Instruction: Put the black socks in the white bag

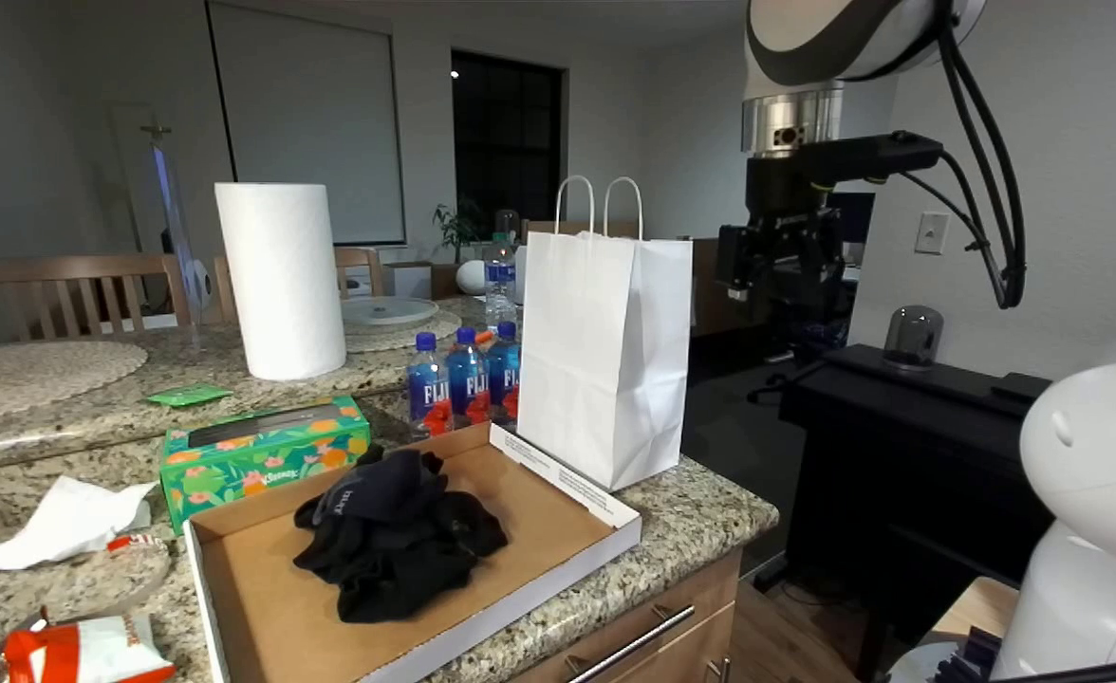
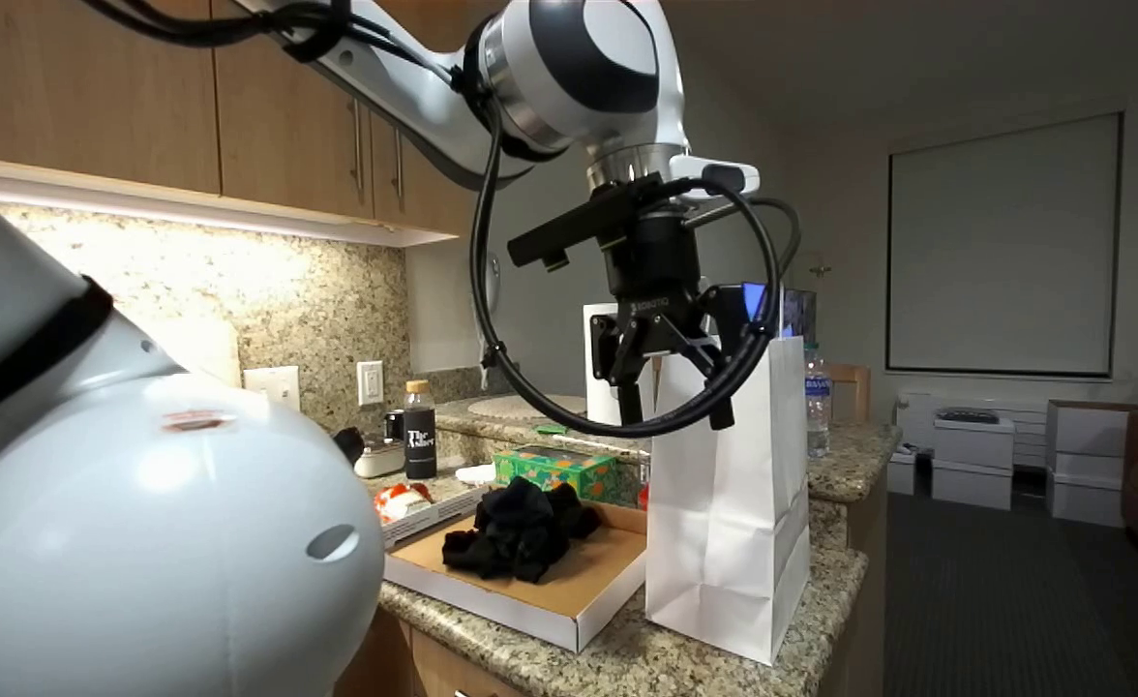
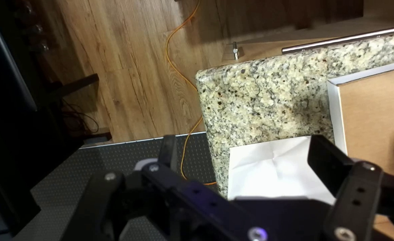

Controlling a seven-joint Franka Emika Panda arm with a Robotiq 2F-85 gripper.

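The black socks (image 1: 397, 541) lie in a loose heap in a shallow cardboard tray (image 1: 544, 489); both exterior views show the heap (image 2: 521, 530). The white paper bag (image 1: 577, 351) stands upright on the counter beside the tray, its handles raised. It also shows in an exterior view (image 2: 724, 542) and, between my fingers, in the wrist view (image 3: 270, 167). My gripper (image 2: 675, 408) is open and empty, at about the height of the bag's upper part. Its fingers are wide apart in the wrist view (image 3: 246, 154). The bag's inside is hidden in both exterior views.
Several bottles (image 1: 466, 375) stand behind the tray next to the bag. A green tissue box (image 1: 269, 451) and a paper towel roll (image 1: 283, 280) stand beyond the tray. The counter edge (image 3: 207, 117) is close to the bag. A cable (image 2: 569, 411) loops around the gripper.
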